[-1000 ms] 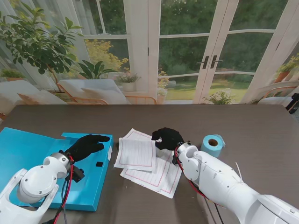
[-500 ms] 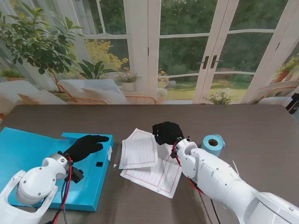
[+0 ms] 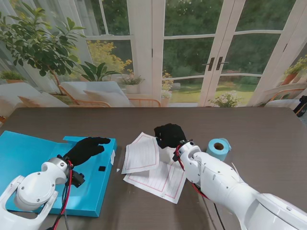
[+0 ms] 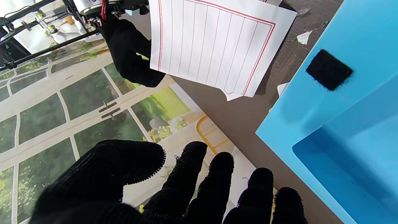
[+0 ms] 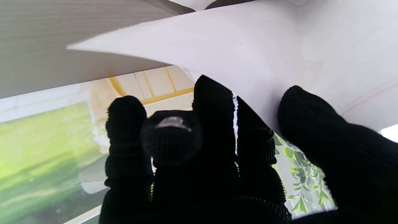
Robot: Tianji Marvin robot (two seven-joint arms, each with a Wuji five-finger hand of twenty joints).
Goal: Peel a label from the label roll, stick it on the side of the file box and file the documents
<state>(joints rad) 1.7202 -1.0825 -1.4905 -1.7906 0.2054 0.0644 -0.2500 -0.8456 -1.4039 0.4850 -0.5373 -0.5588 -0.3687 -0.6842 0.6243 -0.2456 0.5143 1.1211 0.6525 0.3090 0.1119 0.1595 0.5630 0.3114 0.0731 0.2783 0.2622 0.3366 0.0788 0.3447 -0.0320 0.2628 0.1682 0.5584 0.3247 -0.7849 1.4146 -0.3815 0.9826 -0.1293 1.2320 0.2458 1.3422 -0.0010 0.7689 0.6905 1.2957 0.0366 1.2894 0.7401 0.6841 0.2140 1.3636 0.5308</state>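
Blue plastic: file box (image 3: 43, 167) lies opened flat at the table's left; its right edge stops short of the papers, leaving a strip of bare table between.
Black patch: a small fastener square (image 3: 101, 168) sits on the box panel near that right edge.
Left hand (image 3: 86, 149): gloved in black, hovering over the box's far right corner, fingers (image 4: 192, 186) spread and holding nothing.
Right hand (image 3: 169, 135): pinching the far right corner of the top sheet (image 3: 142, 154), thumb against fingers, the paper curling up from the table.
Lower sheets (image 3: 160, 179): lie flat, fanned out nearer to me and to the right.
Label roll (image 3: 218, 148): pale blue, standing just right of the right wrist, apart from the papers.
Open room: bare dark table (image 3: 268, 139) beyond the papers and to the far right.
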